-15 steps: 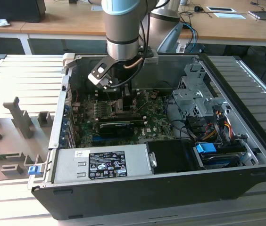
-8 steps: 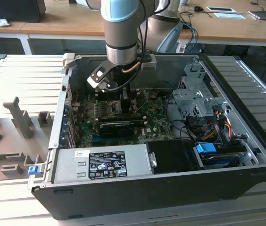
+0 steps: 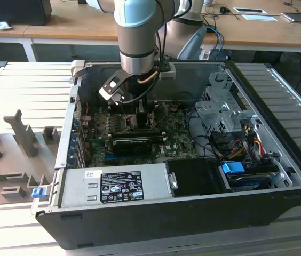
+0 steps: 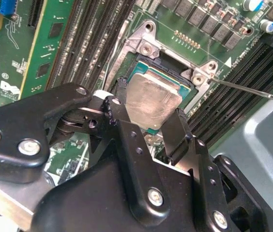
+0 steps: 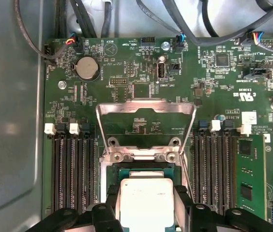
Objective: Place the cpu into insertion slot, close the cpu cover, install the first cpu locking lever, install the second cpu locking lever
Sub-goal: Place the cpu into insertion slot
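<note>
- The hand point(image 4: 148, 115) is clamped on the cpu point(image 5: 146, 199), one finger against each of two opposite edges.
- The cpu is at the socket point(image 4: 144, 46) on the motherboard point(image 5: 127, 72).
- The cpu cover point(image 5: 146, 103) stands open, hinged just beside the cpu.
- In the exterior view, the black card point(image 3: 134, 143) lies at 6 o'clock from the hand.

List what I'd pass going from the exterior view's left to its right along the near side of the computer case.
Along that side: blue clip → silver power supply → black box → blue tab.
</note>
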Tool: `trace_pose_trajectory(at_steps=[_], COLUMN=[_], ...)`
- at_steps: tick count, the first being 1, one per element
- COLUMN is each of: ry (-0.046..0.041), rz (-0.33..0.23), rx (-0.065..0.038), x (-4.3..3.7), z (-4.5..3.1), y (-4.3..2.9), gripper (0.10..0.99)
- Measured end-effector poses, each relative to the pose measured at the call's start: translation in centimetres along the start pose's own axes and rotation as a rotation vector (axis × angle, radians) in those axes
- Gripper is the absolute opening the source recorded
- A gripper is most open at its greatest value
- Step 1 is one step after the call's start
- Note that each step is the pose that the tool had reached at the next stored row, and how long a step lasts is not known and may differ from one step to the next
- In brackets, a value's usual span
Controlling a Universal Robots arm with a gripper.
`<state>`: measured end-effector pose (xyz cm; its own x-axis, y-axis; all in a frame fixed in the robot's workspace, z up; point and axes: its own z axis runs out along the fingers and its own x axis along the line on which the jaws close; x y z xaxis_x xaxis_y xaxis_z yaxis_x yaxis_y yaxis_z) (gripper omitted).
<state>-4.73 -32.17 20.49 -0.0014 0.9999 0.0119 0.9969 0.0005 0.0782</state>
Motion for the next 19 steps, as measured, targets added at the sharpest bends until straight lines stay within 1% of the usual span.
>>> trace_pose_trajectory(at_steps=[3,10,11,12,14,16,19], ry=[0.0,-0.0001,-0.0001,0.0,0.0004,0.0036,0.005], rz=[0.0,0.0,0.0,0.0,0.0,0.001,0.003], rx=[0.0,0.0,0.0,0.0,0.0,0.0,0.0], x=[0.05,0.04,0.04,0.05,0.13,0.2,0.22], z=[0.27,0.3,0.3,0.31,0.3,0.33,0.42], y=[-0.02,-0.03,-0.03,-0.02,-0.03,-0.02,-0.03], gripper=[0.533,0.533,0.545,0.612,0.612,0.612,0.612])
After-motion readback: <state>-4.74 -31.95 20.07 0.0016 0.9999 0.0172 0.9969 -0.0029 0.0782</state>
